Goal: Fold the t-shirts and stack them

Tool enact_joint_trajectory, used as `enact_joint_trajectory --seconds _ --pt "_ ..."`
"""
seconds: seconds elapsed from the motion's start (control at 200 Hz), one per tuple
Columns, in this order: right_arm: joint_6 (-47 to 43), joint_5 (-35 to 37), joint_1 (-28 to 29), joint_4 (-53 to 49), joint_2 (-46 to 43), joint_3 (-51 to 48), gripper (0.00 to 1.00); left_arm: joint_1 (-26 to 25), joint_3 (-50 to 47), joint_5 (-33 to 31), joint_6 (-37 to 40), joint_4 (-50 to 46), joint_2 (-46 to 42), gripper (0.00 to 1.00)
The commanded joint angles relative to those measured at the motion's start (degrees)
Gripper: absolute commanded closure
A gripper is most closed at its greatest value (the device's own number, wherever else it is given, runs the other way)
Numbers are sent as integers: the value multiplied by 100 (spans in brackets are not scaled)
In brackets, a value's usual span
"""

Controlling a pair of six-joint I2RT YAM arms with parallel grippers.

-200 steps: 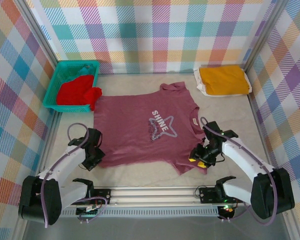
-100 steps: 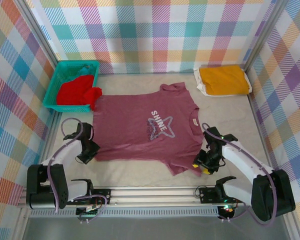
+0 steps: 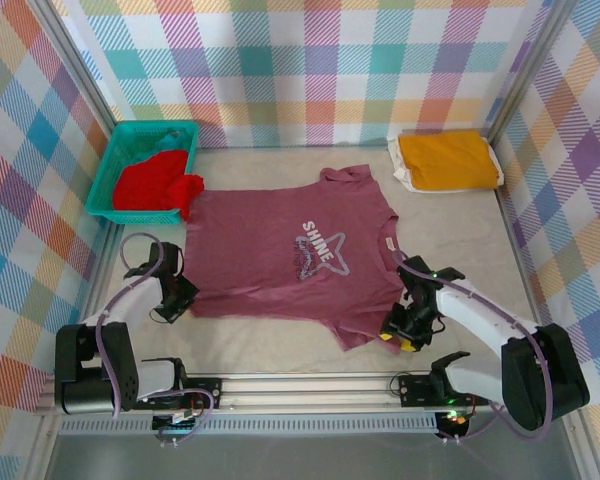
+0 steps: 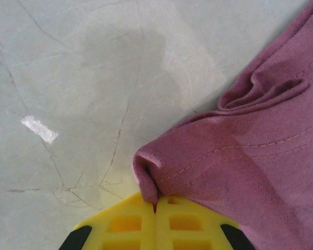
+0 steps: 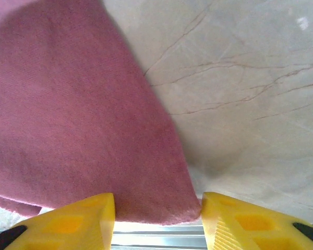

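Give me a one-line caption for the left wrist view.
Left hand pinches a hem corner of the maroon t-shirt between its closed yellow fingers, pale scratched table surface behind.

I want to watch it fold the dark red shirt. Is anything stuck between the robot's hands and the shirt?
Nothing visible is in the way. The left gripper is shut right on a corner of the maroon t-shirt. The right gripper is open and straddles another corner of it.
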Motion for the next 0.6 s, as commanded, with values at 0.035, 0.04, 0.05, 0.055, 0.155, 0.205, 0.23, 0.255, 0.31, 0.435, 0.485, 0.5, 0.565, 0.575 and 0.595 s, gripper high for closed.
enact_joint_trajectory --seconds 0.035,0.04,0.05,0.055,0.155,0.205,0.23,0.255,0.31,0.435,0.485,0.5,0.565,0.575,0.595 --pt "332 -263 74 454 46 -227 53 106 -23 155 88 -1 -30 100" --pt "341 -263 74 468 51 -236 53 106 -23 154 88 3 -33 100" --pt "356 -252 74 509 66 -263 53 102 -26 153 88 11 -33 100" --pt "366 -249 70 521 75 -268 53 100 -24 152 92 10 -34 100" --pt "478 -90 92 691 8 -333 58 111 -15 174 107 17 -36 100" --pt "531 -7 98 634 -80 -334 59 106 -6 211 112 1 -49 100" --pt "545 13 93 591 -112 -341 59 111 -6 227 119 -1 -60 100" --pt "554 11 91 552 -140 -343 59 115 -6 239 115 -9 -74 100" --pt "592 -38 97 559 -220 -384 66 113 -14 238 124 -27 -98 100" --pt "657 87 100 266 -418 -220 84 114 -23 278 100 -75 -158 100" --pt "633 137 99 68 -535 -67 91 114 -23 321 69 -105 -213 100" --pt "631 140 92 33 -562 -45 92 113 -30 334 56 -113 -237 100" --pt "583 225 83 -230 -695 220 100 114 -33 407 -3 -152 -344 100" --pt "575 239 83 -261 -709 264 100 113 -32 418 -14 -164 -363 100" --pt "563 254 70 -320 -728 346 100 118 -26 426 -32 -195 -404 100"
